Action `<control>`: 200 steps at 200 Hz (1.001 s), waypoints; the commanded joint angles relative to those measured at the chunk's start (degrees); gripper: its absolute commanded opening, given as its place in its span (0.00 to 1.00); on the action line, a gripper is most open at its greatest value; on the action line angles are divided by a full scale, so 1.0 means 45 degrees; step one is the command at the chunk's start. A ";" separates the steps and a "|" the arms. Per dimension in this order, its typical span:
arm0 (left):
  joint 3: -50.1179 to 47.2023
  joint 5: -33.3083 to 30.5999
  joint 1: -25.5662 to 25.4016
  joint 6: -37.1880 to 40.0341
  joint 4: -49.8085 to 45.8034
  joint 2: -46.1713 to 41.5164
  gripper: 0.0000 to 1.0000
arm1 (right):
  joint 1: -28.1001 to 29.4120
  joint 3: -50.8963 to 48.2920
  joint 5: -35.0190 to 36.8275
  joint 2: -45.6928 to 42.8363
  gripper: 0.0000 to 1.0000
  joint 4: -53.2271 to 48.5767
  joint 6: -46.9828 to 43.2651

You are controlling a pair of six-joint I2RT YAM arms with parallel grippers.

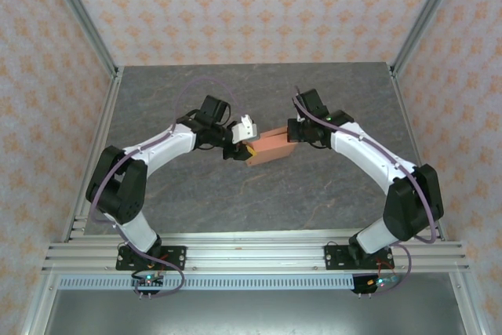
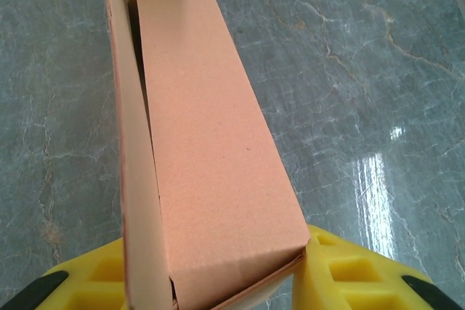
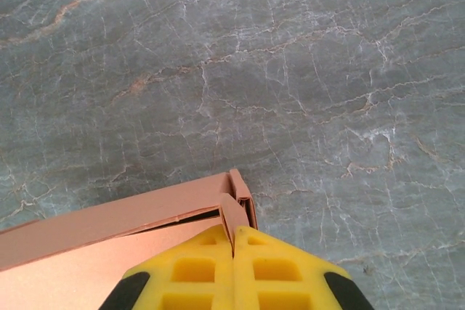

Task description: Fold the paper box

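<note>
Clamped on opposite paper box (image 1: pixel 271 147) edges: left pincer (image 2: pixel 218 277), right pincer (image 3: pixel 233 241) (open table (image 1: pixel 259 202) around).

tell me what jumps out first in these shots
A salmon-orange thin card box sits mid-table, held between the two arms. The left end effector clamps one end of it. The right end effector is pinched shut on a corner flap above the grey marbled table.

White-and-black arms (image 1: pixel 169 147), purple cables (image 1: pixel 205 78), yellow fingers (image 3: pixel 196 274).
</note>
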 commanded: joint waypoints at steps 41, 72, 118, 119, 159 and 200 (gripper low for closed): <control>0.1019 -0.2616 0.0040 0.0541 -0.2426 0.0918 0.30 | 0.0075 0.1837 0.0259 -0.0034 0.00 -0.2159 -0.0126; 0.1396 -0.2982 0.0050 0.0703 -0.2895 0.1220 0.27 | 0.0081 0.1701 0.0064 0.0001 0.00 -0.2348 -0.0022; 0.1798 -0.2977 0.0026 0.0778 -0.3316 0.1438 0.26 | -0.0065 0.0955 0.0112 -0.0139 0.00 -0.2064 0.0159; 0.1813 -0.2984 0.0031 0.0785 -0.3331 0.1449 0.26 | -0.0083 0.0932 0.0107 -0.0137 0.00 -0.2054 0.0152; 0.2140 -0.3204 0.0030 0.0735 -0.3738 0.1730 0.26 | -0.0711 -0.0130 -0.0394 -0.0459 0.00 -0.1250 0.0388; 0.2200 -0.3416 0.0019 0.0603 -0.3797 0.1889 0.26 | -0.1232 -0.1434 -0.1440 -0.0906 0.00 0.0223 0.1093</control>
